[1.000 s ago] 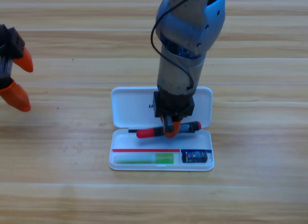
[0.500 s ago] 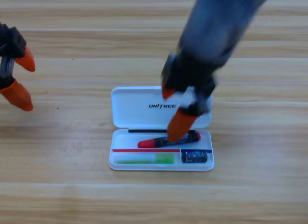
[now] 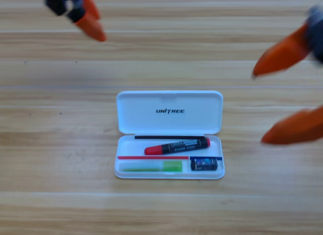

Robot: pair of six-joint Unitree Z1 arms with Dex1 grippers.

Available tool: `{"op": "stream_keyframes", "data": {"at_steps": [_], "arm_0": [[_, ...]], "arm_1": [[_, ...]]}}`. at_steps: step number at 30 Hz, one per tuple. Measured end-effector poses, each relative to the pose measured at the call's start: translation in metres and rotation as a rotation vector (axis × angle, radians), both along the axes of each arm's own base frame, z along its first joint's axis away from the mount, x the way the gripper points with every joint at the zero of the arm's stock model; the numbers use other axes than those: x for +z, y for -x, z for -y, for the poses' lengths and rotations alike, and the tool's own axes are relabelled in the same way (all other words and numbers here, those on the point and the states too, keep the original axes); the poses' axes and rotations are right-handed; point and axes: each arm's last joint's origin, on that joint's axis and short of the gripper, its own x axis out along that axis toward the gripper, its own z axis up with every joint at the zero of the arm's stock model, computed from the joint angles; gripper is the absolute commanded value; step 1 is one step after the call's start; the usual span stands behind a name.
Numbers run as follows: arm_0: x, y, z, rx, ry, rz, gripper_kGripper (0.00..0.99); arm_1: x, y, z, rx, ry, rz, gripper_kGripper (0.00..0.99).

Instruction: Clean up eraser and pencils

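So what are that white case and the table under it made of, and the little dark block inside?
The white case looks like smooth moulded plastic: even white, rounded corners, printed logo. The table looks like wood or a wood-look laminate, with long grain lines and plank seams; which one I cannot tell. The eraser appears wrapped in something glossy, going by its bluish sheen; the material under the wrapper is hidden.

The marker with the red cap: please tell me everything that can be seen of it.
The marker is a pen-sized stick with a black barrel that bears pale lettering and a red cap at its left end. It looks like plastic. It lies flat, slightly tilted with its right end higher, in the upper compartment of the open white case, above the green pencil and the eraser. Neither tool touches it.
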Motion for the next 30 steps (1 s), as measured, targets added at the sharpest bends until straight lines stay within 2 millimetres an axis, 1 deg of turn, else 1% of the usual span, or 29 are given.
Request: {"op": "stream_keyframes", "data": {"at_steps": [2, 3, 6, 10, 13, 19, 23, 25, 30], "arm_0": [[-0.016, -0.022, 0.002, 0.000, 0.034, -0.027, 0.075], [-0.026, -0.033, 0.003, -0.002, 0.050, -0.042, 0.000], [-0.052, -0.057, 0.006, -0.007, 0.085, -0.076, 0.000], [-0.085, -0.072, 0.010, -0.016, 0.108, -0.134, 0.000], [-0.107, -0.073, 0.013, -0.029, 0.138, -0.186, 0.000], [-0.146, -0.066, 0.015, -0.050, 0.201, -0.324, 0.000], [-0.163, -0.062, 0.016, -0.071, 0.238, -0.388, 0.000], [-0.169, -0.060, 0.017, -0.086, 0.256, -0.418, 0.000], [-0.170, -0.055, 0.020, -0.112, 0.280, -0.459, 0.000]], "arm_1": [[0.007, 0.003, 0.007, 0.008, -0.044, 0.009, 0.946], [0.009, 0.005, 0.009, 0.024, -0.066, -0.006, 0.948], [0.008, 0.008, 0.012, 0.065, -0.098, -0.050, 0.948], [0.003, 0.009, 0.014, 0.071, -0.096, -0.073, 0.948], [0.002, 0.008, 0.014, 0.073, -0.098, -0.083, 0.946], [0.002, 0.009, 0.014, 0.083, -0.107, -0.093, 0.948], [0.001, 0.009, 0.014, 0.083, -0.106, -0.093, 0.948], [0.001, 0.009, 0.014, 0.084, -0.106, -0.095, 0.948], [-0.003, 0.009, 0.014, 0.090, -0.099, -0.107, 0.948]]}}
